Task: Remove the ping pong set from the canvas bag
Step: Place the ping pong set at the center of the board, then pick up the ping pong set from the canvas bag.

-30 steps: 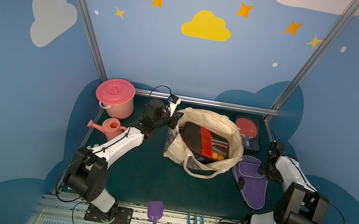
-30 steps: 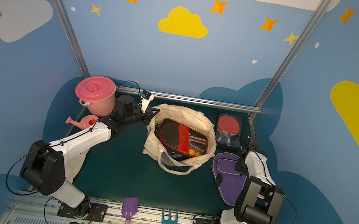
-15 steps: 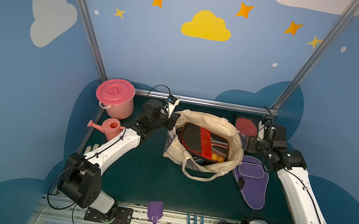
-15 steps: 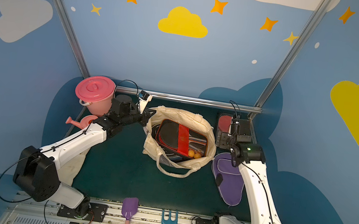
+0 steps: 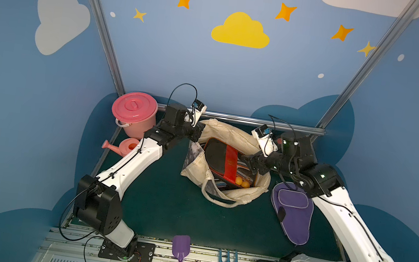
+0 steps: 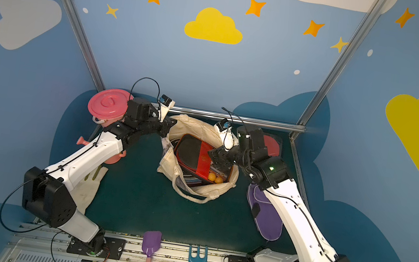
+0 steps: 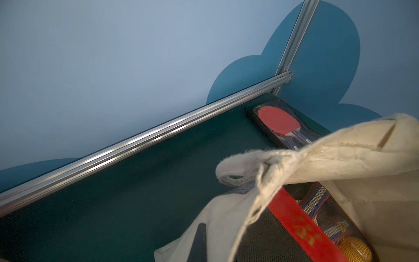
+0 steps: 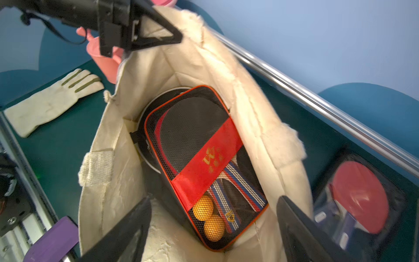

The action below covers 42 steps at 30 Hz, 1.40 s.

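Observation:
The cream canvas bag (image 5: pixel 230 134) lies open at mid-table in both top views. Inside it rests a black mesh pack of the ping pong set (image 5: pixel 222 159) with a red band, paddles and two orange balls (image 8: pixel 203 211). My left gripper (image 5: pixel 196 133) is shut on the bag's back-left rim (image 7: pixel 340 154), holding the mouth up. My right gripper (image 8: pixel 213 202) hangs open over the bag's right side, jaws wide above the pack's ball end. A purple paddle case (image 5: pixel 293 212) lies on the table right of the bag. A dark pack with a red paddle (image 6: pixel 271 145) sits in the back right corner.
A pink lidded bucket (image 5: pixel 134 113) and a pink watering can (image 5: pixel 123 147) stand at the back left. A white glove (image 6: pixel 90 187) lies under the left arm. A purple shovel (image 5: pixel 180 245) and a blue rake (image 5: pixel 227 261) lie at the front edge. A metal rail (image 5: pixel 232 118) runs along the back.
My right arm has swung from the right edge by the purple case over to the bag's mouth, with its jaws spread wider. The left gripper has kept its hold on the rim.

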### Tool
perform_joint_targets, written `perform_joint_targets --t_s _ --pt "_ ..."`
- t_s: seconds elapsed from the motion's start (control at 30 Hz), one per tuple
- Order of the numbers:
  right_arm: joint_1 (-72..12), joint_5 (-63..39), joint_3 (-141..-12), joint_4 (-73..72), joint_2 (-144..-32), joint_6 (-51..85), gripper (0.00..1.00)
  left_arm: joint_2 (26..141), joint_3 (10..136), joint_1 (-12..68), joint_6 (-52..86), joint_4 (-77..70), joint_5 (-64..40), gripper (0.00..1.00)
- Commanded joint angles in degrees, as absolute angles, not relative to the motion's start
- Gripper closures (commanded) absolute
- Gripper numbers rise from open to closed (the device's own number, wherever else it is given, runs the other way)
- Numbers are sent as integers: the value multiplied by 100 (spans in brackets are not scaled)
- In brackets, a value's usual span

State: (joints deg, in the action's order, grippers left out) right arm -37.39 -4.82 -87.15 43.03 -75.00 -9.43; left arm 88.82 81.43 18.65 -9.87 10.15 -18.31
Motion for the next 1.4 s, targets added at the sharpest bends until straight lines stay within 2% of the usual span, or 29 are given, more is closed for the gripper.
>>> perform_joint_targets --t_s 0.0,0.27,0.4,0.5,0.8,1.0,1.37 --pt "-3980 -1002 -8729 3952 -8068 -1072 14 8496 8667 1785 -1091 -265 -2027 96" --pt "-4210 -1152 -9059 3569 -9390 -921 14 7928 7342 1814 -739 -777 -2090 96" --pt "-4155 -701 -9406 3594 -9948 -873 14 7788 6808 1810 -537 -1019 -1990 96" --pt "-3920 -868 -9776 3731 -10352 -955 14 7760 6586 1810 -388 -1197 -1974 96" --pt "-3396 -1469 -10598 4184 -11125 -1474 14 7986 6369 1811 -245 -1533 -2311 96" --pt "-3086 -2350 -11270 4678 -11721 -1798 14 8285 6450 1810 -220 -1721 -2488 96" --pt "-2826 -2514 -12084 5041 -12609 -2142 14 8702 6560 1809 -264 -1972 -3081 96"
